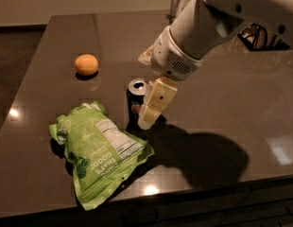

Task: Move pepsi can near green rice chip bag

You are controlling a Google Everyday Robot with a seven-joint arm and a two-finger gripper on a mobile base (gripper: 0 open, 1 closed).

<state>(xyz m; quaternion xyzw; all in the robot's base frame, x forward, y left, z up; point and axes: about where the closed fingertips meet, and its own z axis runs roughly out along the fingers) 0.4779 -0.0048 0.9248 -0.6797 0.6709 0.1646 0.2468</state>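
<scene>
The pepsi can (135, 103) stands upright on the dark table, its silver top showing. It is just right of the top edge of the green rice chip bag (99, 150), which lies flat near the table's front edge. My gripper (144, 91) is at the can, open. One cream finger (153, 103) hangs just to the can's right and the other finger (145, 56) is behind it. The near finger hides part of the can's right side.
A round orange fruit (86, 64) lies at the back left. A clear glass cup (178, 4) stands at the back, partly behind my arm. The table's front edge (184, 193) runs close below the bag. My arm casts a large shadow at right.
</scene>
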